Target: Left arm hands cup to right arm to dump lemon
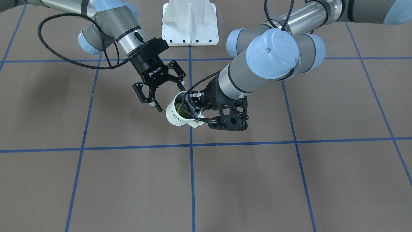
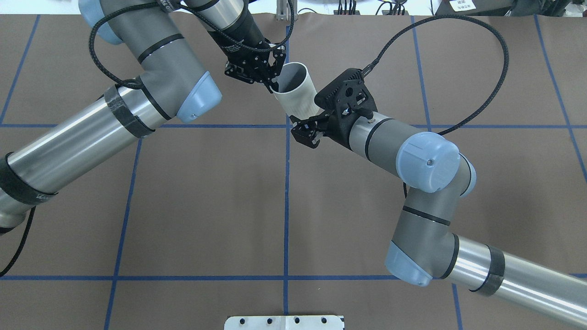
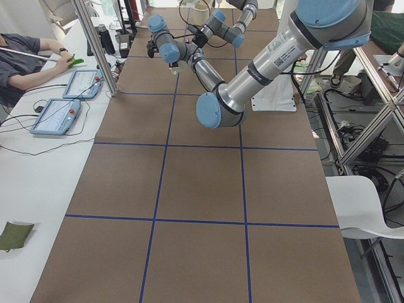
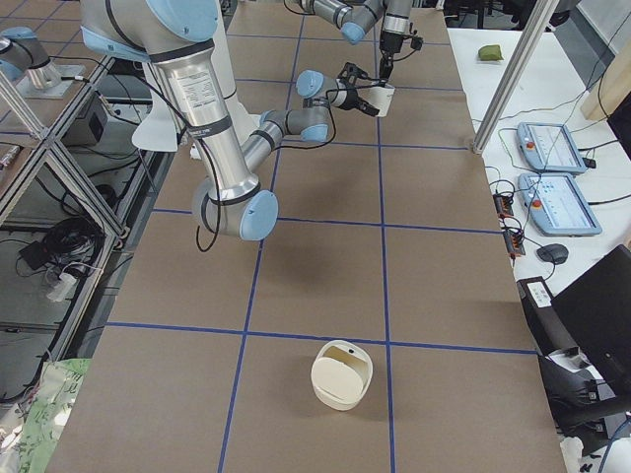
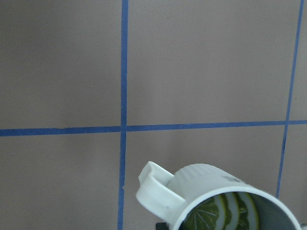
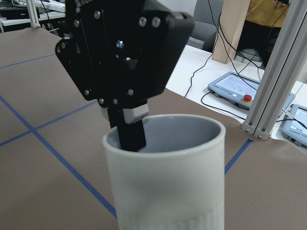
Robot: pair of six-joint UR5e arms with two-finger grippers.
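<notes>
The white ribbed cup point(image 1: 173, 116) hangs tilted above the table's middle, with the yellow-green lemon point(image 1: 183, 111) inside it. My left gripper point(image 1: 193, 102) is shut on the cup's rim, one finger inside and one outside. In the overhead view it point(image 2: 273, 84) holds the cup point(image 2: 298, 97) from the left. My right gripper point(image 1: 168, 96), lettered ROBOTIQ, is open and close beside the cup's body; I cannot tell if it touches. The left wrist view shows the cup point(image 5: 201, 181) and lemon point(image 5: 225, 214). The right wrist view shows the cup point(image 6: 168, 177) close ahead with a left finger point(image 6: 132, 135) inside it.
The robot's white base plate point(image 1: 190, 22) stands behind the grippers. A cream container point(image 4: 342, 374) sits on the table toward my right end. Operator tablets point(image 4: 557, 202) lie on a side bench. Blue tape lines grid the brown table point(image 1: 128, 180).
</notes>
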